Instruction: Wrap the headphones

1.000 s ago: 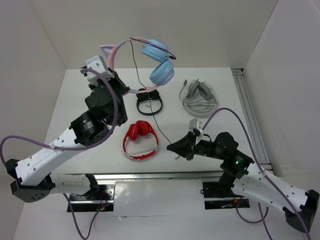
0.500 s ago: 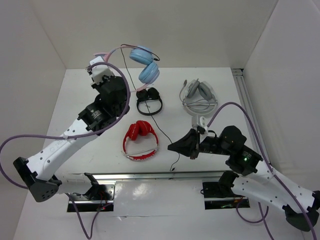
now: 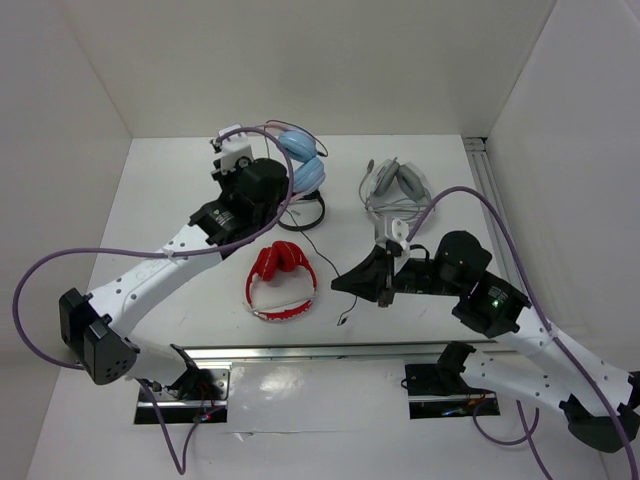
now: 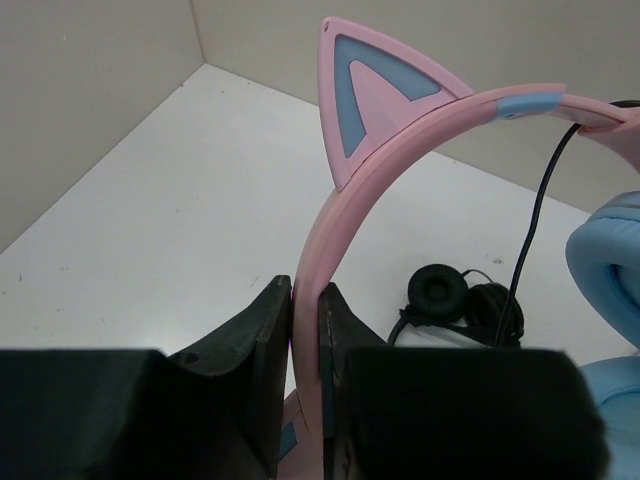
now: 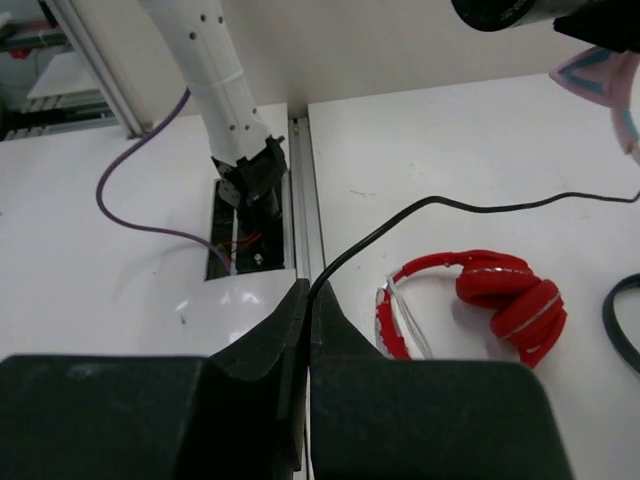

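Note:
The headphones (image 3: pixel 304 164) have a pink headband (image 4: pixel 400 130) with a cat ear, light blue ear cups (image 4: pixel 612 262) and a thin black cable (image 4: pixel 535 215). My left gripper (image 4: pixel 305 302) is shut on the headband and holds the pair above the back of the table; in the top view the left gripper (image 3: pixel 258 155) is just left of the blue cups. My right gripper (image 5: pixel 308 292) is shut on the black cable (image 5: pixel 420 208). In the top view the right gripper (image 3: pixel 346 283) is near the table's front, and the cable's free end (image 3: pixel 342 318) hangs below it.
A red pair of headphones (image 3: pixel 282 280) lies front centre, also in the right wrist view (image 5: pixel 505 297). A small black pair (image 3: pixel 303 213) lies under the held pair. A grey-white pair (image 3: pixel 398 190) lies back right. A metal rail (image 3: pixel 330 350) runs along the near edge.
My left arm has carried the headphones down and to the right, over the small black pair. My right gripper has stayed near the front and still holds the cable, which it has raised a little.

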You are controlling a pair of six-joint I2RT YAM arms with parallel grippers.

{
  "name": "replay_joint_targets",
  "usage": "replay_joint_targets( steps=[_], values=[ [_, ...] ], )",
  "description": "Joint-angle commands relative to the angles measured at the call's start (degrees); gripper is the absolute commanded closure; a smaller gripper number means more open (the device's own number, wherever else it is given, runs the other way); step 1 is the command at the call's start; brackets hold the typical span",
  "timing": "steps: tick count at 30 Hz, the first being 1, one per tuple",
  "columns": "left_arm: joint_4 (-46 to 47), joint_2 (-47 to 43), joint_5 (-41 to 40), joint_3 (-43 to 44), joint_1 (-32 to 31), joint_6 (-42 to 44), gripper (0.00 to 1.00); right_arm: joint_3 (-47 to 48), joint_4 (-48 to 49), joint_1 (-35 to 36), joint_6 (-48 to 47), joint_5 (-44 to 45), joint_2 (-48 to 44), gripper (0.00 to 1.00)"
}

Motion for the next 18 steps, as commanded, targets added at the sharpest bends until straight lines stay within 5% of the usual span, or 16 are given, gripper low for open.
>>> replay_joint_targets(
  steps=[1,11,18],
  values=[
    [4.0,-2.6,-0.9,-1.3,-1.0,-0.8,1.0,4.4,-4.2,0.4,-4.2,2.7,2.3,1.0],
    [1.2,-1.5,-9.3,-6.4,-9.8,3.3,1.0,17.0,-10.8,0.4,-9.4,5.2,10.5,1.0],
    [-28.0,4.3,-7.3,-0.4,-10.5,-22.6,1.0,23.7,-14.5,0.9,-11.4,9.6,12.4,1.0]
  ],
)
